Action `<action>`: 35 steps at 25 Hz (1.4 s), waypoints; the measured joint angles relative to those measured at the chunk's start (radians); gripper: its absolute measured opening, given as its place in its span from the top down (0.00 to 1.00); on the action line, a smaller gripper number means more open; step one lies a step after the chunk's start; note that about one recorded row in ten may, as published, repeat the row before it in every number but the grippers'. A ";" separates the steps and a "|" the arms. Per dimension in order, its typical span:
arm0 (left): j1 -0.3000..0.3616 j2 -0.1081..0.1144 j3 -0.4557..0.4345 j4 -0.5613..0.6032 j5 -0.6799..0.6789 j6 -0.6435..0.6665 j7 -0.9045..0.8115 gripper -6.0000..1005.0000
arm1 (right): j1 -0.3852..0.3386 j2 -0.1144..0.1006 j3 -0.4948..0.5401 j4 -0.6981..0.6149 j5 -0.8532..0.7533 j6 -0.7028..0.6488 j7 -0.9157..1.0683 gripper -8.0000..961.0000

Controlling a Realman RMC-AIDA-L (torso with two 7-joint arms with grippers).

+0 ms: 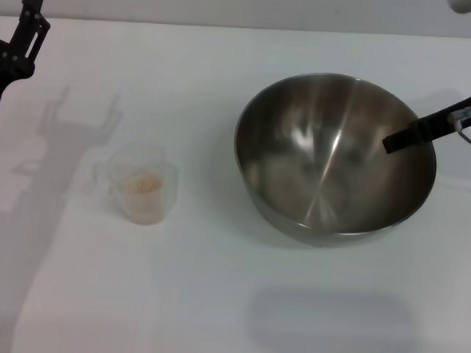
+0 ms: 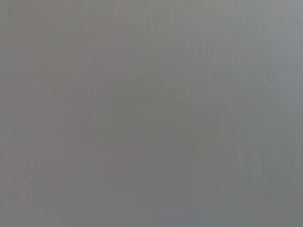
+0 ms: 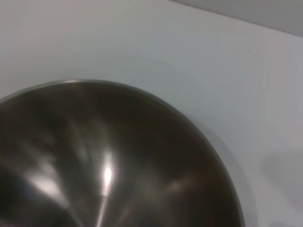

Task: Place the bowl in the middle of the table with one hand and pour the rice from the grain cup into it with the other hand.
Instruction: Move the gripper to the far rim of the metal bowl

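Head view: the whole white table (image 1: 212,303) is seen, with one bowl (image 1: 332,162), one grain cup (image 1: 143,183) and two arms. Only a flat grey blur is shown by the left wrist view. The bowl's shiny inside (image 3: 104,170) and some table behind it are shown by the right wrist view, but no cup and no fingers.

The bowl is big, round and made of shiny steel, with deep curved walls. It is found right of the middle of the table. The cup is small, see-through plastic with a little handle on its left side. It stands upright on the left, well apart from the bowl. One small pale heap of rice (image 1: 141,185) is seen inside it.

The right gripper (image 1: 410,136) reaches in from the right edge, over the bowl's right rim. One thin black finger is seen there, so whether the rim is pinched cannot be told. The left gripper (image 1: 31,20) is held at the far left, away from the cup; it is open.
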 joint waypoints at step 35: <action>-0.013 -0.001 -0.002 0.000 -0.006 0.002 0.000 0.19 | 0.010 0.000 0.057 0.034 0.019 -0.056 -0.069 0.97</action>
